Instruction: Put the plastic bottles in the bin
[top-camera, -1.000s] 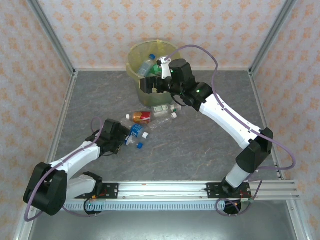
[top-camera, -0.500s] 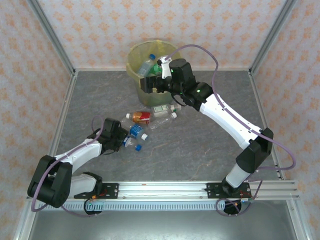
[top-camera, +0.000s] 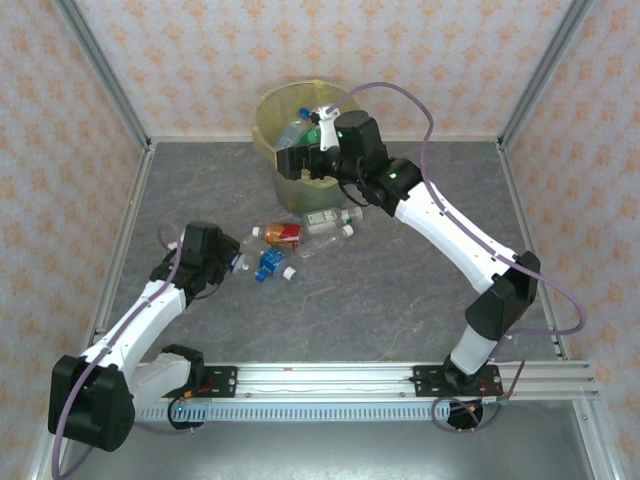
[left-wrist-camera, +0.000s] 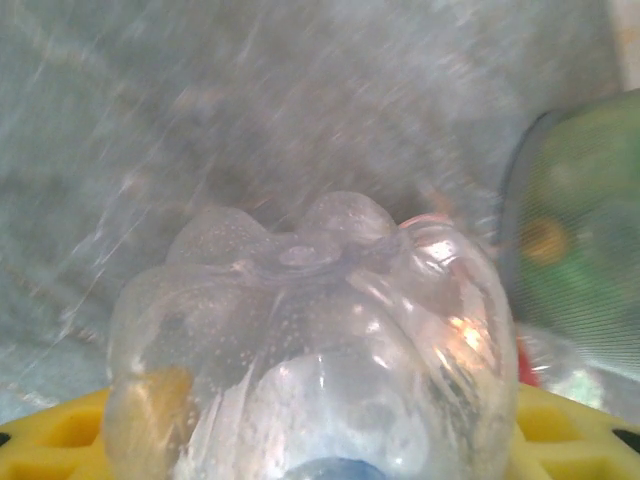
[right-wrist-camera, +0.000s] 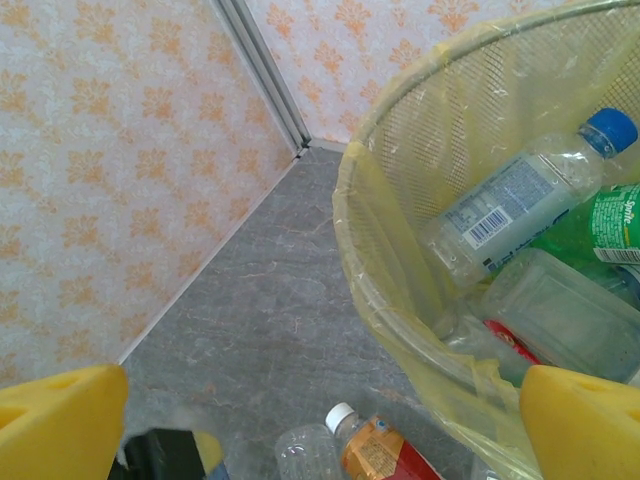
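The bin with its yellow liner stands at the back of the table and holds several bottles, among them a clear blue-capped one and a green one. My right gripper hangs open over the bin's near rim with nothing between its yellow fingers. My left gripper is shut on a clear bottle, whose base faces the camera. A red-orange labelled bottle, two clear bottles and a blue-labelled bottle lie in front of the bin.
Patterned walls with metal posts close in the table on three sides. The rail carrying both arm bases runs along the near edge. Open grey surface lies to the right of the bottle pile.
My left arm has swung left and back, pulling the clear bottle away from the pile. The right gripper has shifted slightly farther over the bin rim.
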